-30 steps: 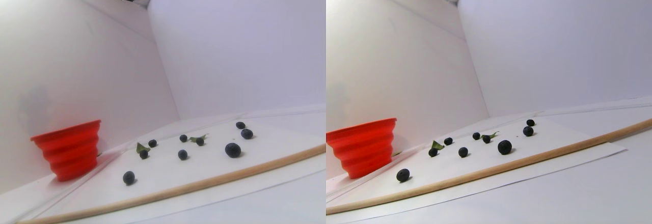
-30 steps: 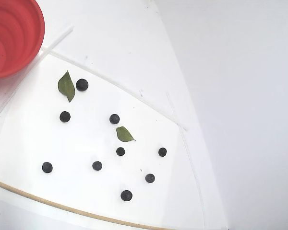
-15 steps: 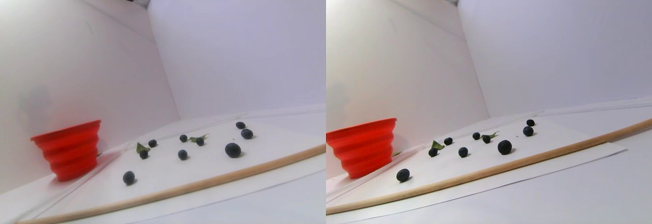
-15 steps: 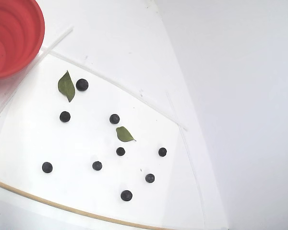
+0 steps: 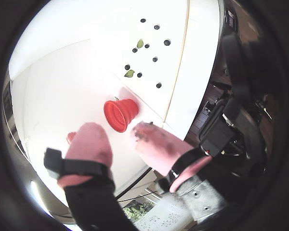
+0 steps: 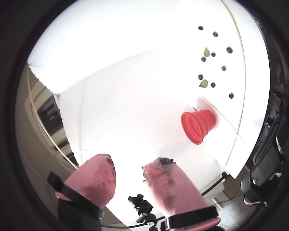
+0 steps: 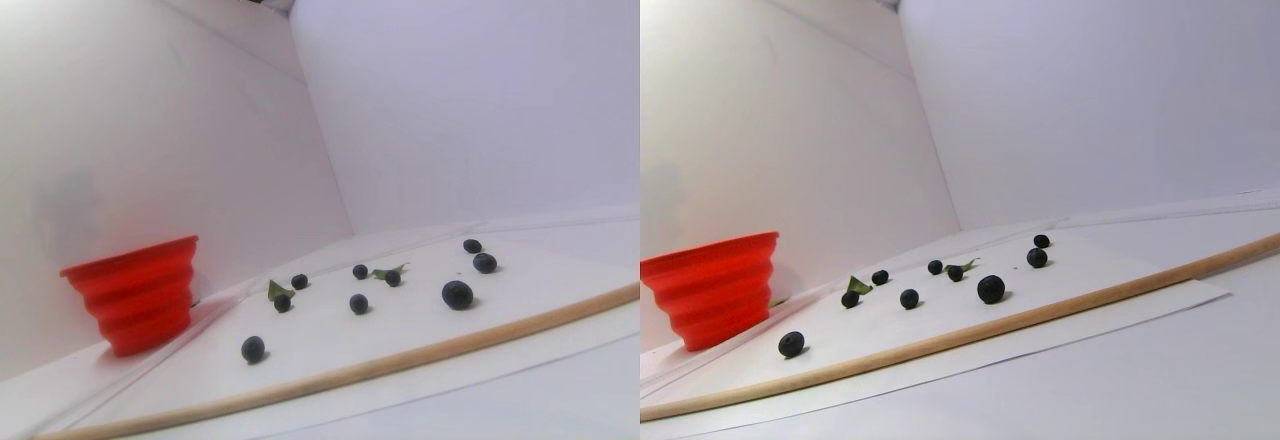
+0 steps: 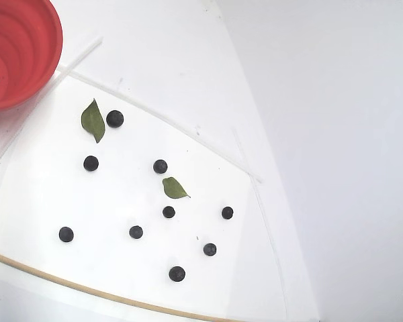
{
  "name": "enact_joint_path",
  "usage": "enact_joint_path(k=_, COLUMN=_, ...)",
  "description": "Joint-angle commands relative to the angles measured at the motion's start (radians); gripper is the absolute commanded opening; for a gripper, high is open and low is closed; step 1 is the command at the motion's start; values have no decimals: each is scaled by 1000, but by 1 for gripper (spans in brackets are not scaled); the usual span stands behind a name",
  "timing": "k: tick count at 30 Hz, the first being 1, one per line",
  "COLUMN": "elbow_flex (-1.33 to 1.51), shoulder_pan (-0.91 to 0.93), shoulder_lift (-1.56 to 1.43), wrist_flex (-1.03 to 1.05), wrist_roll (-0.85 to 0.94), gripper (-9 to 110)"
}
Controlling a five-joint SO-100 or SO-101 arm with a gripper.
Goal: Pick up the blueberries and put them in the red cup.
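Berries (image 8: 160,166) lay scattered on a white sheet (image 8: 33,194) on the desk (image 8: 336,201); nine counted in the fixed view, none touching another. Cup (image 8: 17,47) stood upright at the top left corner of that view, just off the sheet's corner, apart from every berry. Small dark specks showed on its inner floor; nothing else could be made out inside. Two leaves (image 8: 93,120) lay flat among the berries, one just beside the berry nearest the cup, the other near the middle of the group. Wooden rod (image 8: 87,290) ran along the sheet's near edge.

In the stereo pair view the cup (image 7: 135,295) sat at far left against the white wall panel (image 7: 150,140), with berries (image 7: 457,295) spread to its right and the rod (image 7: 400,360) in front of them.

End effector (image 5: 118,137) was held high, well apart from the sheet, in both wrist views. Its two pink-covered fingers (image 5: 89,144) stood spread with a clear gap between them and held nothing. Dark smudges marked the tip of one finger (image 6: 171,180). Cup (image 6: 197,126) appeared small and far away past the fingertips, berries (image 6: 215,34) farther still.
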State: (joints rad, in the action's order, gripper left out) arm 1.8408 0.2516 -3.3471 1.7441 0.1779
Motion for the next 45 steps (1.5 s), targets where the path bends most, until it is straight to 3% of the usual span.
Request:
enact_joint_path(k=1, elbow_flex=-3, shoulder_pan=-21, shoulder_lift=11, wrist_flex=-3, wrist_roll=3, gripper=12)
enact_joint_path(k=12, elbow_flex=-8, shoulder_pan=15, shoulder_lift=6, wrist_flex=-2, wrist_roll=5, gripper=12)
enact_joint_path(k=22, elbow_flex=-40, shoulder_pan=-72, shoulder_lift=9, wrist_flex=-18, wrist_roll=3, gripper=11)
enact_joint_path(k=26, elbow_flex=-130, shoulder_pan=-81, shoulder_lift=133, wrist_flex=-132, wrist_roll=0, gripper=11)
enact_joint_path(k=45, elbow_flex=-26, shoulder_pan=-80, shoulder_lift=110, wrist_flex=-110, wrist_roll=322, gripper=11)
